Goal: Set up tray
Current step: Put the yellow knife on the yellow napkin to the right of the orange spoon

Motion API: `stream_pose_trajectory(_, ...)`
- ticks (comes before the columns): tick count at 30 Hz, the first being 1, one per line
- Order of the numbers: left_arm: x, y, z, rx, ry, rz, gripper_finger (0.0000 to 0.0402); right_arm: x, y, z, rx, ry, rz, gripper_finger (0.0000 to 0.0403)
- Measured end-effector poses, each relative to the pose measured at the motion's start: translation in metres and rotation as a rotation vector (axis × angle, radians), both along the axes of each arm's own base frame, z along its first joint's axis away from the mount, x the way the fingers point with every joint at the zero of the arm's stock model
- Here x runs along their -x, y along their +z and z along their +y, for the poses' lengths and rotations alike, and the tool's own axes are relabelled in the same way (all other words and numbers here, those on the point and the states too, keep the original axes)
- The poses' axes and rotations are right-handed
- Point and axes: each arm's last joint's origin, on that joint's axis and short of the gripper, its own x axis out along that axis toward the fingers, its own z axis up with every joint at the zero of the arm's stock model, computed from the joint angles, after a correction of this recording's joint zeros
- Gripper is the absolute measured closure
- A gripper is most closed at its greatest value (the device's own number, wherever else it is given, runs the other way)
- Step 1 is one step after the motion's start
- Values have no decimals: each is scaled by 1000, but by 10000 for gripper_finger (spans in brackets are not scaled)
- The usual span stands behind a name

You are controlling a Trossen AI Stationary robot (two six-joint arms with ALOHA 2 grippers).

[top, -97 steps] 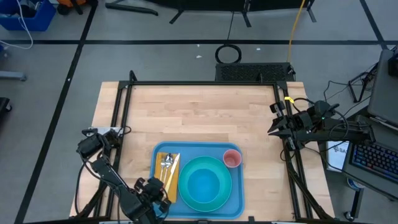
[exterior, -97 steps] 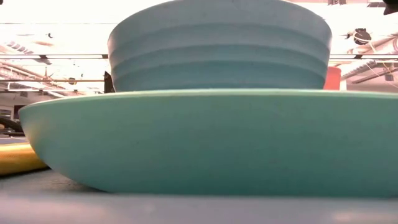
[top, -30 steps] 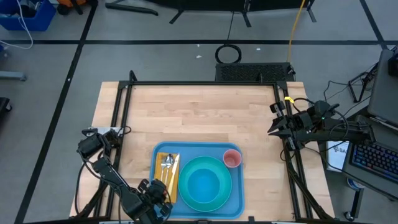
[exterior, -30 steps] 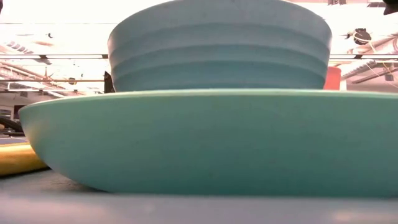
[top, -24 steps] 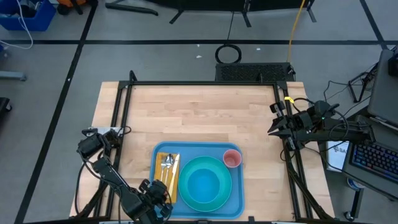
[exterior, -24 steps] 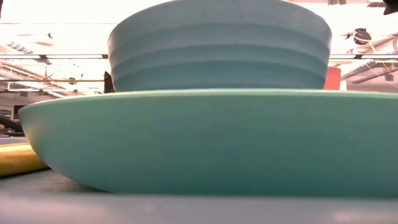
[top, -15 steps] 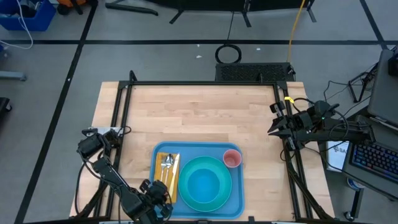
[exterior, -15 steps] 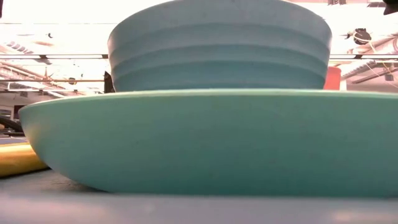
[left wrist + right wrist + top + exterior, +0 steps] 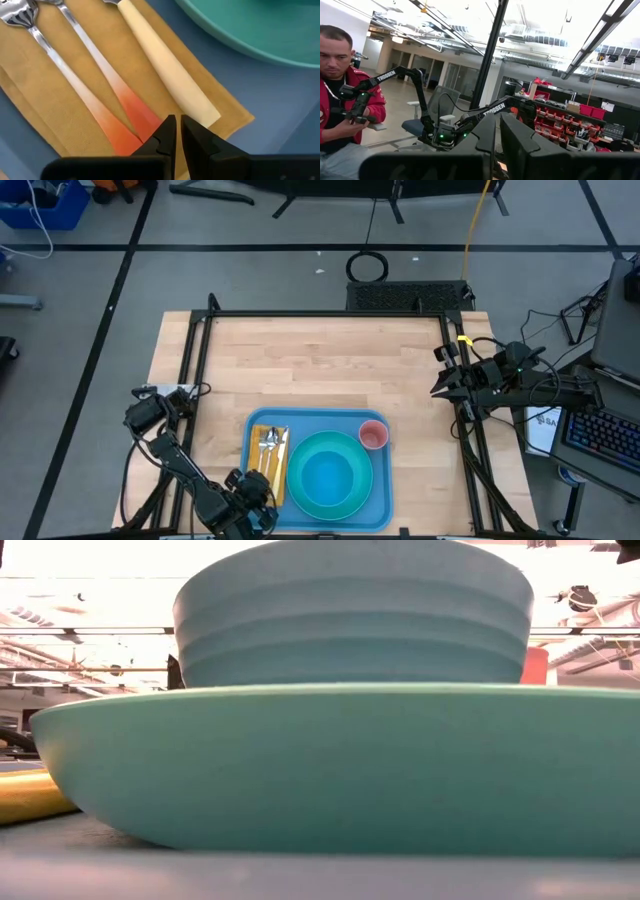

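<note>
Low view: plate (image 9: pixel 340 770) and bowl (image 9: pixel 350 625) fill the frame; bowl top cut off at the upper edge, tray (image 9: pixel 300 875) a blurred strip along the bottom, cup (image 9: pixel 535 665) only a red sliver behind the bowl. Left wrist view: fork (image 9: pixel 65 70) head, spoon (image 9: pixel 107 75) bowl and knife (image 9: pixel 165 65) blade all run out of frame; plate rim partly cropped. High view: left gripper (image 9: pixel 252 498) is too small to resolve its fingers.

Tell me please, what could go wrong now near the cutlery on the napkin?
The left gripper hangs nearly shut just above the orange-handled utensils and cream handle on the yellow napkin. Moving away low, it could drag the napkin and scatter the cutlery. A sideways sweep could also knock the turquoise plate, which lies close beside the napkin on the tray.
</note>
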Motion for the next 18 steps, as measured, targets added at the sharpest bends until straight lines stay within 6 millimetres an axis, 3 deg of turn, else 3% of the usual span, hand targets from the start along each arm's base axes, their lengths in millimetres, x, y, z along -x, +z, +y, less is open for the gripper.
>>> stream_pose_trajectory(18,-1,1,0,-28,-28,-29,376,0,0,0,0,0,0,385)
